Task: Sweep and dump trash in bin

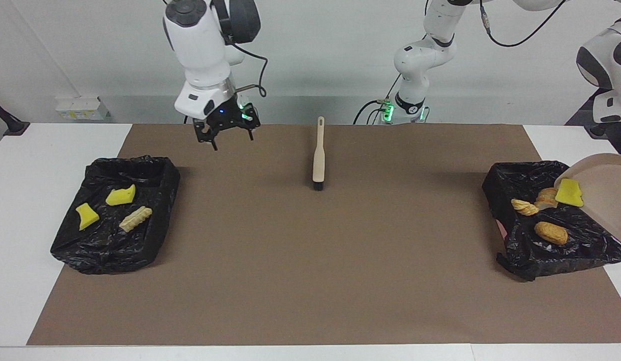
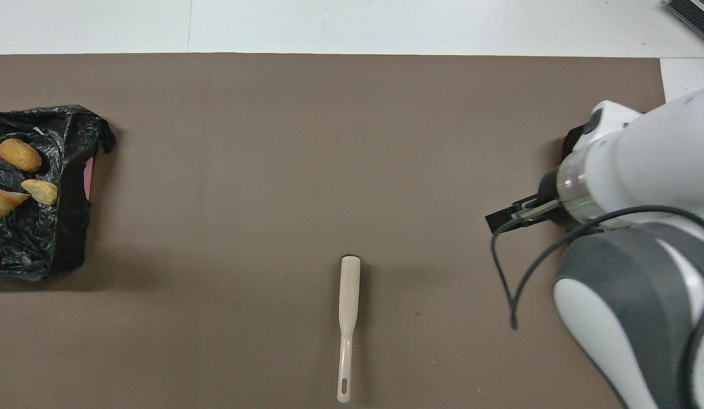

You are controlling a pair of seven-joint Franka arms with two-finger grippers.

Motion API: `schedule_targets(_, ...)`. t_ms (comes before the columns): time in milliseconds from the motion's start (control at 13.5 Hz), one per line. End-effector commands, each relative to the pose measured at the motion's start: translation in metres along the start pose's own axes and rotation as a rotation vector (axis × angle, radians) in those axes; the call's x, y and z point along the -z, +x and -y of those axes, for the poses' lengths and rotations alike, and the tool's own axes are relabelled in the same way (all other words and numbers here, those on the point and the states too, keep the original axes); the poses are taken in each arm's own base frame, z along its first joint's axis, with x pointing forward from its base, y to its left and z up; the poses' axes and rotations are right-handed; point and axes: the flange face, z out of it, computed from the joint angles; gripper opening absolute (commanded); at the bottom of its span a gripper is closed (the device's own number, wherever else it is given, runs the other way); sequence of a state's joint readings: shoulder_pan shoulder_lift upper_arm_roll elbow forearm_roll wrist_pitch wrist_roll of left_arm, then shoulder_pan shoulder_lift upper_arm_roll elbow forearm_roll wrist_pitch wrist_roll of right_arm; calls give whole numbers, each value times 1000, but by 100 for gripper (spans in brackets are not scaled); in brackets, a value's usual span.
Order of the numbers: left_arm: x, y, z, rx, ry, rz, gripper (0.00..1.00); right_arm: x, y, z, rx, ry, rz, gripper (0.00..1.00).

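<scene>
Facing view: right end effector [image 1: 229,134] hangs spread wide over mat [image 1: 310,281]; left, apparently out of frame, tips dustpan [image 1: 602,194].

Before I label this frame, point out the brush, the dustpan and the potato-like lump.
brush [image 1: 319,161]: facing view, on its beige handle.
dustpan [image 1: 607,193]: facing view, on its tilted pan.
potato-like lump [image 1: 551,233]: facing view, on its middle.

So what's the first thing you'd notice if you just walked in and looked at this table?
Probably the tipped beige dustpan at the left arm's end, spilling a yellow sponge piece toward the pastries in the black bin bag. Then the beige brush lying alone mid-mat, and the right gripper open in the air above the mat.
</scene>
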State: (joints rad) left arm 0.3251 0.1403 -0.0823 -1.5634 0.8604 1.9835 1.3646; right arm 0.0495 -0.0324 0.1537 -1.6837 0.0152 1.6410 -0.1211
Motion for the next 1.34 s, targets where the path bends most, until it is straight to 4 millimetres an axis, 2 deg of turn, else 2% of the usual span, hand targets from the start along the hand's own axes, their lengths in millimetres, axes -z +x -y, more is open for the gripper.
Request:
schedule_targets(0, 30, 9, 35, -13, 43, 22, 0, 15, -8, -39, -28, -44, 18, 100)
schedule_targets(223, 28, 11, 38, -14, 53, 17, 0, 22, -26, -87, -89, -31, 58, 100)
schedule_targets(371, 37, 11, 37, -1, 46, -17, 0, 21, -35, -115, -94, -21, 60, 100)
schedule_targets(520, 31, 17, 26, 80, -56, -199, 0, 23, -43, -140, -143, -12, 60, 100)
schedule_targets(594, 38, 19, 22, 127, -93, -286, 0, 22, -48, -153, -169, -3, 62, 100)
schedule_targets(668, 52, 15, 16, 229, -126, -370, 0, 23, -50, -159, -188, 9, 54, 100)
schedule_targets(891, 78, 32, 0, 530, -262, -515, 0, 24, -49, -154, -246, 23, 40, 100)
schedule_targets(1039, 102, 72, -13, 698, -376, -577, 0, 23, -49, -151, -243, 25, 42, 100)
schedule_targets(1262, 150, 155, -25, 925, -504, -575, 0, 24, -47, -147, -234, 22, 39, 100)
